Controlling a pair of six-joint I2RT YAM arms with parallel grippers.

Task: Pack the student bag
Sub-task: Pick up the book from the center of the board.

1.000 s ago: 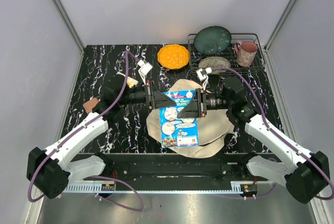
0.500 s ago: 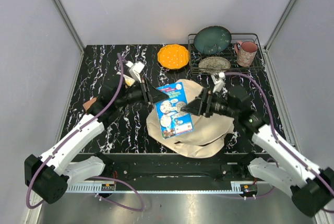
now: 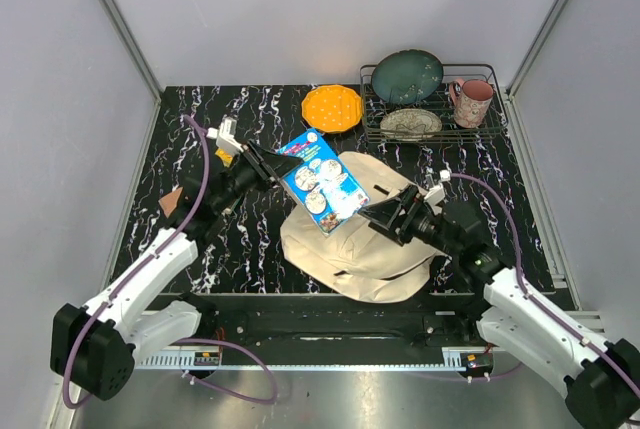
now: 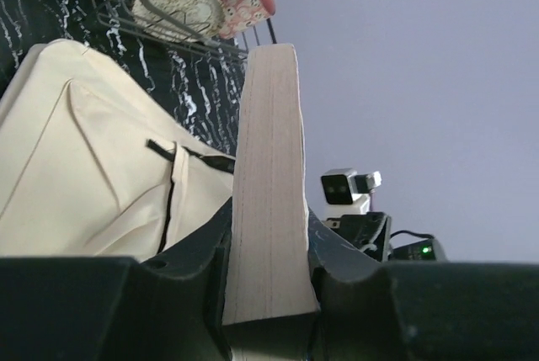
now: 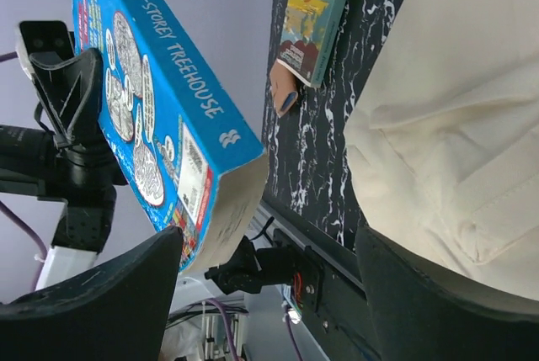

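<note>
The student bag (image 3: 350, 254) lies flat on the surface (image 3: 200, 119) at the near edge, between the two arms. From here I cannot tell whether its mouth is unzipped, or what is inside.

Just above its right half hangs the right pincer (image 3: 383, 215), fingers wide apart and holding nothing. It is the nearer one to the bag.

Left of it, the left pincer (image 3: 268, 164) is clamped on one edge of a blue book (image 3: 322, 181), held in the air over the bag's far-left part. The book's long axis slants from far-left to near-right, so the bag lies below and to the near-right of it.

Farther back sit an orange plate (image 3: 332, 107) and a wire rack (image 3: 490, 74) holding a teal plate (image 3: 407, 75), a patterned plate (image 3: 410, 123) and a mug (image 3: 471, 101).
</note>
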